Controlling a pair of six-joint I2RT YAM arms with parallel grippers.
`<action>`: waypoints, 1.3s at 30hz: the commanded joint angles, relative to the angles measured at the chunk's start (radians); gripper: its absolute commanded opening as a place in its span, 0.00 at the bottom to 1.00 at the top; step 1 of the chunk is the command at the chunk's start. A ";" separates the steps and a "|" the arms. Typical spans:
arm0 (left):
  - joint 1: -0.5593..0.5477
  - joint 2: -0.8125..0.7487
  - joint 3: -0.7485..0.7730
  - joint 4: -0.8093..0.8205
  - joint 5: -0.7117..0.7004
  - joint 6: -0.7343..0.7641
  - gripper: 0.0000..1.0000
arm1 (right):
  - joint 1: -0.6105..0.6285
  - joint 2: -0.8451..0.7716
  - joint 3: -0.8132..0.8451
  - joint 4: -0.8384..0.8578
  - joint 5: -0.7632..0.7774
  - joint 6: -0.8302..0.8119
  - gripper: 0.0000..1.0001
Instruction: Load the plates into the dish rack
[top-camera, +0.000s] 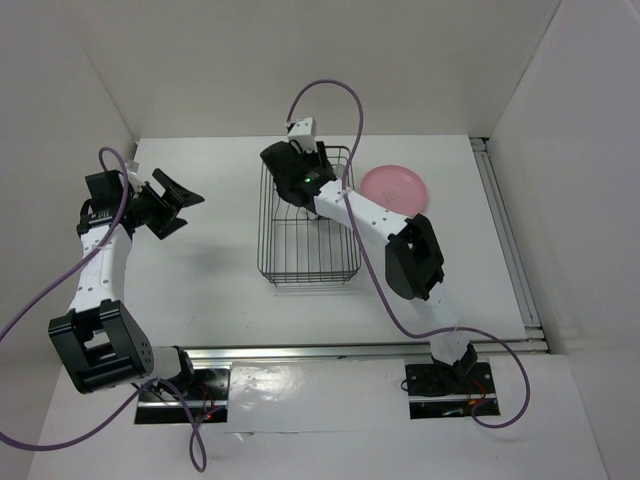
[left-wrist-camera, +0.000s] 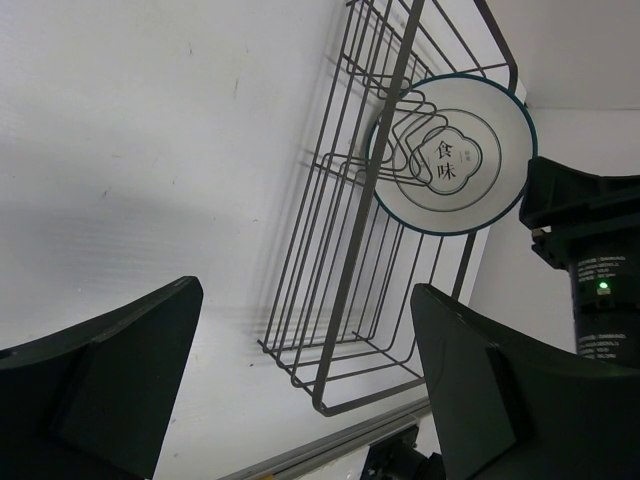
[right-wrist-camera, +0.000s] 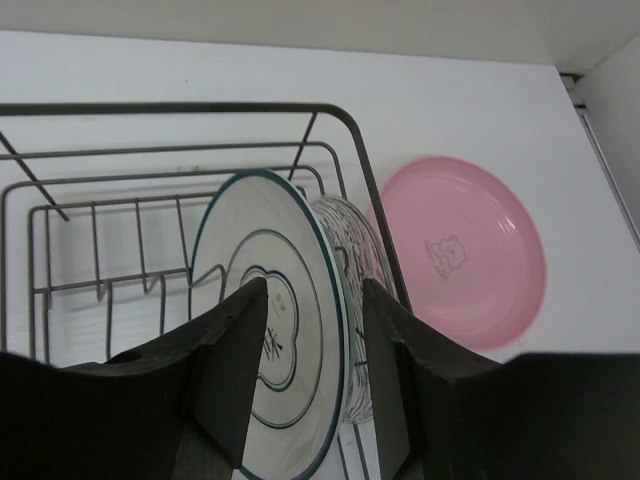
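Now release step: right end effector (right-wrist-camera: 315, 300) loosely parted astride white plate (right-wrist-camera: 270, 250) in dish rack (right-wrist-camera: 180, 108); left end effector (left-wrist-camera: 305, 290) wide, empty. Next, probably pink plate (right-wrist-camera: 465, 250).

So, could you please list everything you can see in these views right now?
dark metal wire dish rack: one, dark, middle of the table
white round plate with dark rings: one, white, upright in the rack's tines
patterned round plate: one, pale with dark markings, upright just behind the white plate, mostly hidden
plain pink round plate: one, pink, flat on the table beside the rack, on the right arm's side
white table: one, white, under everything
purple cables: two, one along each arm
left gripper: one, black, open and holding nothing, off to the rack's side
right gripper: one, black, open, fingers either side of the white plate's rim
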 joint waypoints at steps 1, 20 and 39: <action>0.006 0.005 0.039 0.021 0.020 0.017 0.99 | 0.005 -0.036 0.103 0.088 -0.031 -0.093 0.51; 0.015 0.005 0.049 -0.002 -0.010 0.035 0.99 | -0.800 -0.649 -0.809 0.343 -1.028 0.272 0.80; 0.015 0.014 0.039 0.011 0.020 0.026 0.99 | -0.905 -0.271 -0.748 0.436 -1.191 0.312 0.76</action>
